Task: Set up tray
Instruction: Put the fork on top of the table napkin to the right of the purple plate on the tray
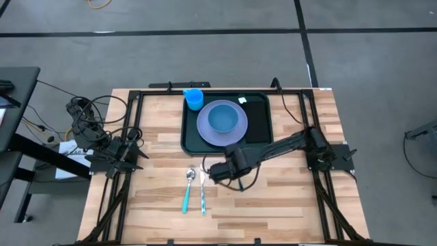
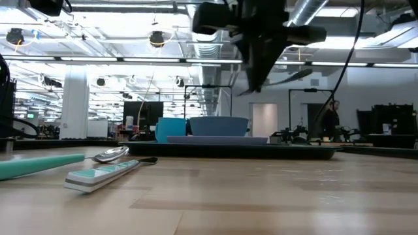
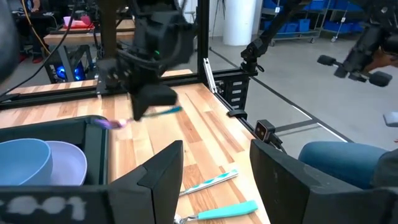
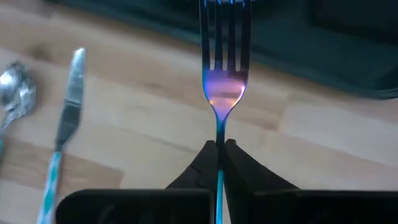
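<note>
The dark tray sits at the table's far middle. It carries a lavender plate with a blue bowl, a blue cup and a black napkin. My right gripper hovers just near of the tray, shut on a fork whose tines point at the tray. A teal-handled spoon and a knife lie flat on the wood near it. My left gripper waits open at the table's left edge. My right gripper pinches the fork's teal handle just behind the neck between its two fingertips. The fingers come from above, pointing down. The fork is lifted clear of the table and lies about level, with its tines toward the tray.
Bare wood lies between the tray's near rim and the spoon and knife. Black frame rails run along both sides of the table. A person's leg shows beyond the table in the left wrist view.
</note>
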Controlling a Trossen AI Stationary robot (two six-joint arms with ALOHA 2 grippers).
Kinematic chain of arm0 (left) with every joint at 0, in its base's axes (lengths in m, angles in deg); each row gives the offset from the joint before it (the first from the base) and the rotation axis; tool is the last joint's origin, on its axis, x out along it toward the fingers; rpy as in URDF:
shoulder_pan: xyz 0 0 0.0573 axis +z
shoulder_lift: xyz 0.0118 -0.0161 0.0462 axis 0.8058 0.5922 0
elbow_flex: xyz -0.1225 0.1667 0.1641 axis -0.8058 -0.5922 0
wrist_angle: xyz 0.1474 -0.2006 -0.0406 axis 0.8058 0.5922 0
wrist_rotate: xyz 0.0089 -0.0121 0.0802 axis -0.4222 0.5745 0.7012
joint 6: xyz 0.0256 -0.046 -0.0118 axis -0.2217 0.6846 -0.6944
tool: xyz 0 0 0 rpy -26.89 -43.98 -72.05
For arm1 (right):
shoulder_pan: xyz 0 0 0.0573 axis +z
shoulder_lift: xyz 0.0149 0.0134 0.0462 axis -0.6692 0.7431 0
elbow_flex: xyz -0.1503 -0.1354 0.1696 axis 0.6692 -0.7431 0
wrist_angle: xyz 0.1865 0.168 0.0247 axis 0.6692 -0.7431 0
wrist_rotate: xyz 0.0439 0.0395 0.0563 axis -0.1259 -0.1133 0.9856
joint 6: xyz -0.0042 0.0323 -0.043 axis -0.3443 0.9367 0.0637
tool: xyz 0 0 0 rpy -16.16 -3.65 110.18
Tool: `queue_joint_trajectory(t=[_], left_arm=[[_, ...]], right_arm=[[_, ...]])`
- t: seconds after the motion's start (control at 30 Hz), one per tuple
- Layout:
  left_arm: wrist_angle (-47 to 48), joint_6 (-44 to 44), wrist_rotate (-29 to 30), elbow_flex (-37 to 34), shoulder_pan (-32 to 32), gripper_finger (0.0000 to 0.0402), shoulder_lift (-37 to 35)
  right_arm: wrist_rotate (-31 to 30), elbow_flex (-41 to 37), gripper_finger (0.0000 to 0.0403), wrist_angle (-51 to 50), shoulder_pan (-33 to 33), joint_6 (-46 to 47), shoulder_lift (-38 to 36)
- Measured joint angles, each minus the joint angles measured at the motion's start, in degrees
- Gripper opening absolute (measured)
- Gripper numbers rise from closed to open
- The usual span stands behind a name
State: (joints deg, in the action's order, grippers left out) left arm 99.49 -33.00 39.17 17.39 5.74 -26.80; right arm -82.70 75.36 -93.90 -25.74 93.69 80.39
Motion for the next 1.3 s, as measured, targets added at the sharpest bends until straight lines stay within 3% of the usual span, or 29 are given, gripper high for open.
queue_joint_trajectory(t=[0.27,0.57,0.9,1.3], left_arm=[[0.0,0.0,0.0,0.0,0.0,0.0175,0.0],[0.0,0.0,0.0,0.0,0.0,0.0175,0.0],[0.0,0.0,0.0,0.0,0.0,0.0175,0.0],[0.0,0.0,1.8,0.0,0.0,0.0175,0.0]], right_arm=[[-0.1,0.1,0.0001,-8.3,-4.8,-3.3,-4.9],[-0.1,0.1,0.0001,-12.5,-14.9,-14.0,-8.3],[-0.1,0.1,0.0002,-12.4,-28.6,-29.4,-9.2],[-0.7,-2.5,0.0003,-6.8,-40.5,-38.7,-9.1]])
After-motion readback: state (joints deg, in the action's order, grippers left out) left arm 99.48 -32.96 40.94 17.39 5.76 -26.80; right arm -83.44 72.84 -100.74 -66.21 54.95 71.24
